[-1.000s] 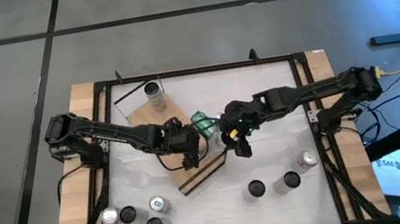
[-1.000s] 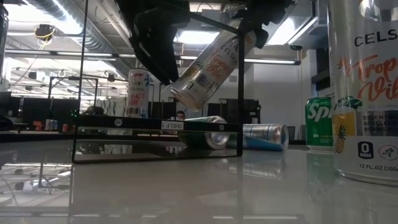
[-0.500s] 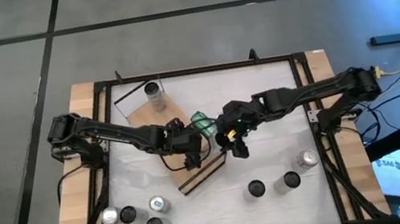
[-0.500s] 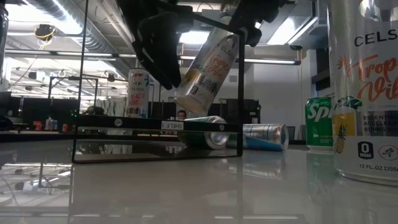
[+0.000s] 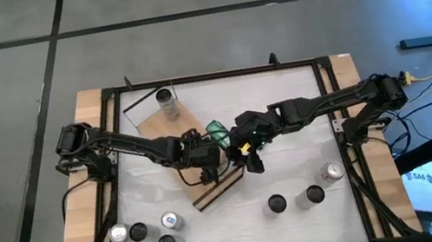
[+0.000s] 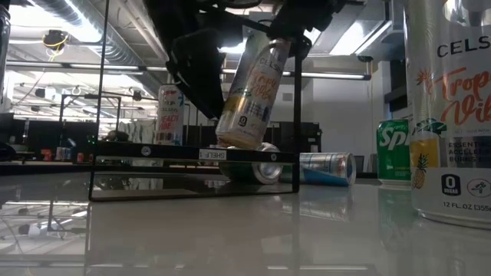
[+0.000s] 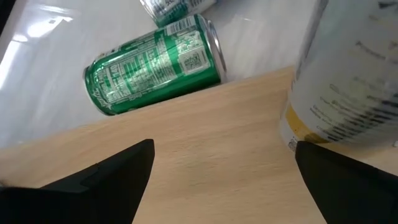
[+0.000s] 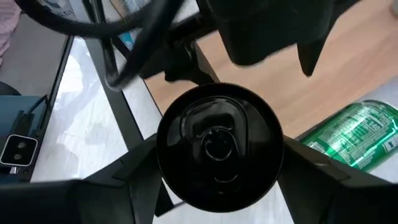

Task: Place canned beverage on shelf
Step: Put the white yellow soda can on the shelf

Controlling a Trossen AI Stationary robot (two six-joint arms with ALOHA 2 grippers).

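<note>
Right hand clamped on tall Celsius can, gripped near the top, can tilted, base just above the shelf board, not yet resting. Placing step in hand. Left hand spread wide, holding nothing, low over the shelf just beside the can's base. Green can lying on its side on the counter, against the shelf's edge. Another can upright at the shelf's far end. Next, likely: tip upright, lower until base sits flat, release.
</note>
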